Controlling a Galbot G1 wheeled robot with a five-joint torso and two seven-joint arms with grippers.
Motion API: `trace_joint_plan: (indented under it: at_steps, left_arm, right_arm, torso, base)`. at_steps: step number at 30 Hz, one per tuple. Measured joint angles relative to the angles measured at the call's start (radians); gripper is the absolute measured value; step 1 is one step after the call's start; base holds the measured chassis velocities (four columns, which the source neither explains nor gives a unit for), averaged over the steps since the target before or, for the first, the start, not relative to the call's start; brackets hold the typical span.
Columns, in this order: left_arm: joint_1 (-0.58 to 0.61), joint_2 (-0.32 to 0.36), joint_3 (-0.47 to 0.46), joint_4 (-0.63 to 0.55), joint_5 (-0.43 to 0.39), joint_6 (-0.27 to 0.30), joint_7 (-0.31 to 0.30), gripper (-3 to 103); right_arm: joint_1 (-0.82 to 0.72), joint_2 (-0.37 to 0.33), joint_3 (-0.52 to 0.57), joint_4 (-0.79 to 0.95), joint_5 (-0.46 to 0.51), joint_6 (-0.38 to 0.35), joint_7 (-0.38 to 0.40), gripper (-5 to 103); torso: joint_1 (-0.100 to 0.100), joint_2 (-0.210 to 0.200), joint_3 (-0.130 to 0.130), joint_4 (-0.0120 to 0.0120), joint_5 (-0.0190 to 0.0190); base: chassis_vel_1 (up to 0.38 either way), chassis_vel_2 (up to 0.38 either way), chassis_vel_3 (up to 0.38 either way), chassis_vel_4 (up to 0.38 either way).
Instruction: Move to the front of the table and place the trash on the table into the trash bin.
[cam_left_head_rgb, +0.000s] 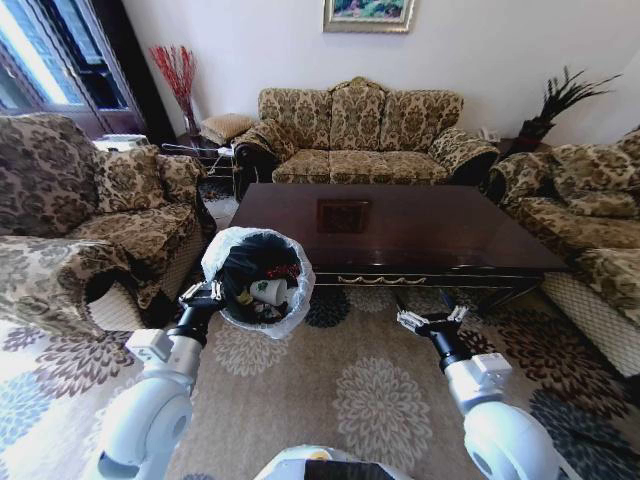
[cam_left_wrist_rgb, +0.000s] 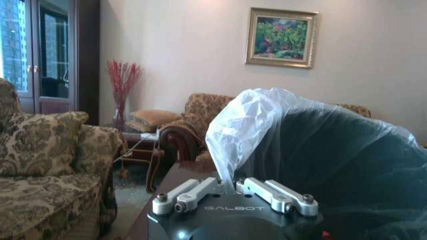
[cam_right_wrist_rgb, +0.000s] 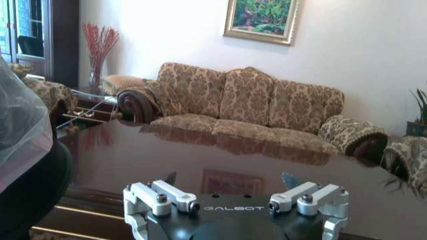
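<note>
I see the table (cam_left_head_rgb: 400, 225) bare and the trash (cam_left_head_rgb: 268, 291) already inside the trash bin (cam_left_head_rgb: 258, 280), which my left gripper (cam_left_head_rgb: 203, 294) pinches by its liner while my right gripper (cam_left_head_rgb: 430, 322) hangs wide, so I judge the job finished.

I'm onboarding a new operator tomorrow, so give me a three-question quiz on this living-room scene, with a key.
1. True or false: the trash bin stands at the table's front left corner.
2. Where is the white paper cup? A) on the table B) inside the trash bin C) on the carpet
3. Fill in: the left gripper is at the bin's ____.

Key:
1. True.
2. B. It lies in the white-lined bin with other litter.
3. Rim. The left gripper sits against the plastic liner at the bin's edge, while the right gripper is open before the table's front edge.
</note>
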Motion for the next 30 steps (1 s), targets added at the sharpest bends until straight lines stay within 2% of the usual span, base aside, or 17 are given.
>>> trace_joint_plan:
  at_steps: [13, 14, 15, 19, 25, 30]
  left_arm:
    - [0.0, 0.0, 0.0, 0.0, 0.0, 0.0, 0.0, 3]
    - [0.011, 0.008, -0.021, 0.0, -0.021, -0.014, 0.001, 3]
    - [0.027, 0.016, -0.05, 0.0, -0.033, -0.028, -0.002, 3]
    - [0.041, 0.022, -0.076, 0.0, -0.04, -0.043, -0.008, 3]
    - [0.044, 0.023, -0.08, 0.0, -0.053, -0.042, -0.002, 3]
    - [0.049, 0.023, -0.088, 0.0, -0.036, -0.006, -0.008, 3]
  right_arm:
    - [0.0, 0.0, 0.0, 0.0, 0.0, 0.0, 0.0, 100]
    - [0.0, 0.006, 0.012, 0.001, 0.008, 0.0, 0.0, 100]
    - [0.001, 0.018, 0.032, 0.006, 0.023, 0.0, 0.0, 100]
    - [0.003, 0.055, 0.11, 0.031, 0.075, -0.011, 0.007, 100]
    - [0.004, 0.06, 0.119, 0.034, 0.092, -0.001, 0.007, 100]
    - [0.003, 0.063, 0.122, 0.033, 0.092, 0.003, 0.007, 100]
  torso:
    - [0.0, 0.0, 0.0, 0.0, 0.0]
    - [0.0, 0.0, 0.0, -0.0006, -0.0005]
    - [0.0, 0.0, 0.0, 0.0003, 0.0003]
    - [0.0, 0.0, 0.0, 0.0002, -0.0003]
    - [0.0, 0.0, 0.0, -0.0002, 0.0]
    - [0.0, 0.0, 0.0, 0.0, -0.0002]
  base:
    - [0.0, 0.0, 0.0, 0.0]
    - [0.0, 0.0, 0.0, 0.0]
    - [0.0, 0.0, 0.0, 0.0]
    - [0.0, 0.0, 0.0, 0.0]
    - [0.0, 0.0, 0.0, 0.0]
    - [0.0, 0.0, 0.0, 0.0]
